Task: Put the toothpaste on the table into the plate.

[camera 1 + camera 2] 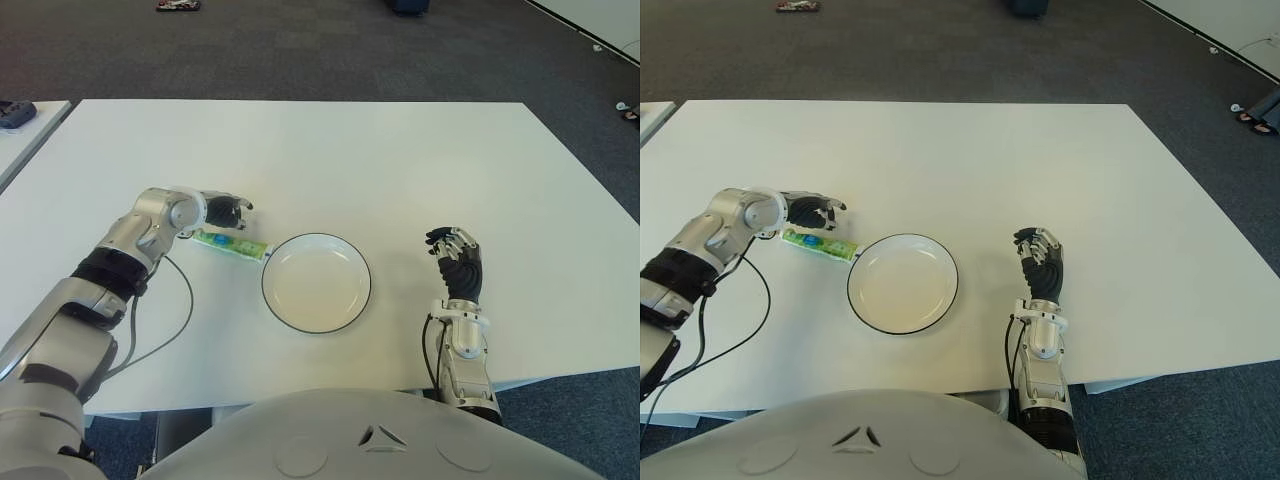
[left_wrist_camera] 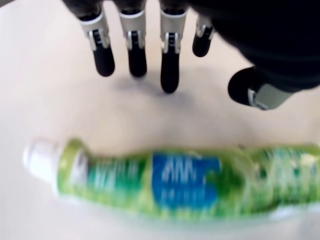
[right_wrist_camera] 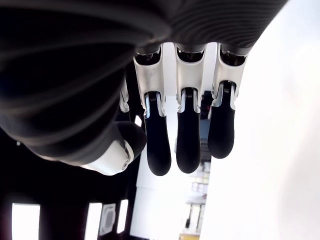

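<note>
A green and blue toothpaste tube [image 1: 231, 244] lies flat on the white table [image 1: 400, 170], its end touching the left rim of the white plate [image 1: 316, 282]. My left hand [image 1: 226, 211] hovers just behind the tube with its fingers [image 2: 169, 75] spread and nothing in them; the tube [image 2: 170, 182] fills the left wrist view. My right hand [image 1: 455, 258] shows to the right of the plate, fingers [image 3: 188, 145] extended, holding nothing.
A black cable [image 1: 170, 320] loops from my left arm over the table near its front edge. Grey carpet [image 1: 300, 50] lies beyond the far edge. Another table [image 1: 20, 125] with a dark object stands at the far left.
</note>
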Motion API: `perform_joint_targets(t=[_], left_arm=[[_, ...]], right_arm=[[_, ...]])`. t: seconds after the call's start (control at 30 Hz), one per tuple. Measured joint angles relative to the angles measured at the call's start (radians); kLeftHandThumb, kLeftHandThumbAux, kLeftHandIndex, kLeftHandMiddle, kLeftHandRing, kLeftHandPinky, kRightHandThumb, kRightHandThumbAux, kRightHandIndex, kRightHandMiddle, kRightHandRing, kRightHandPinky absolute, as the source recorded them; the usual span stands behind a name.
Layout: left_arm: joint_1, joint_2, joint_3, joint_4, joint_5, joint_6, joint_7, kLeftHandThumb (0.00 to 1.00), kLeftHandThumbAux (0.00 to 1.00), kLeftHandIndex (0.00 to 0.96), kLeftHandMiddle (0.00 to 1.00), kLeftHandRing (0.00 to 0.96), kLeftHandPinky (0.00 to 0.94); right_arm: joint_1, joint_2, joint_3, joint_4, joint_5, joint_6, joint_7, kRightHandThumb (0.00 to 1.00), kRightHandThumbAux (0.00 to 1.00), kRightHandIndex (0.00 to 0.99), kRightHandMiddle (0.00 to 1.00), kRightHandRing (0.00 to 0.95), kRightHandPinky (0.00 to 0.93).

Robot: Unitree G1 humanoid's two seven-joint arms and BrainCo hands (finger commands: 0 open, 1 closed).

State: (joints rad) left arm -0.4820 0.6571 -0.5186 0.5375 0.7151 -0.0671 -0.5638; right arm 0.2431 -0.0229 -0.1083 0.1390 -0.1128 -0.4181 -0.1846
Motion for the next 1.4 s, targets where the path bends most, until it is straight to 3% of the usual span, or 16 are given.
perform_joint_targets(t=[0.27,0.43,1.17,1.4], left_arm=[[-0.031,-0.061,-0.045,0.182,0.051,-0.046,0.218,0.591,0.358,0.000,0.097,0.096,0.150],[-0.033,-0.076,-0.058,0.230,0.060,-0.057,0.285,0.566,0.345,0.000,0.081,0.074,0.129],[0.032,-0.101,-0.048,0.210,0.069,-0.014,0.419,0.593,0.338,0.014,0.095,0.082,0.160],[0.066,-0.052,-0.008,0.151,0.035,-0.051,0.415,0.667,0.318,0.044,0.116,0.122,0.199]], right_arm=[[0.023,0.000,-0.005,-0.016,-0.001,0.000,-0.003,0.704,0.734,0.429,0.483,0.472,0.508],[0.023,-0.001,-0.004,-0.029,-0.002,0.000,-0.002,0.704,0.734,0.429,0.485,0.474,0.505],[0.040,-0.002,-0.005,-0.064,-0.003,0.013,0.002,0.705,0.734,0.429,0.484,0.474,0.503],[0.045,-0.004,-0.005,-0.068,-0.003,0.022,0.002,0.705,0.734,0.429,0.482,0.473,0.502]])
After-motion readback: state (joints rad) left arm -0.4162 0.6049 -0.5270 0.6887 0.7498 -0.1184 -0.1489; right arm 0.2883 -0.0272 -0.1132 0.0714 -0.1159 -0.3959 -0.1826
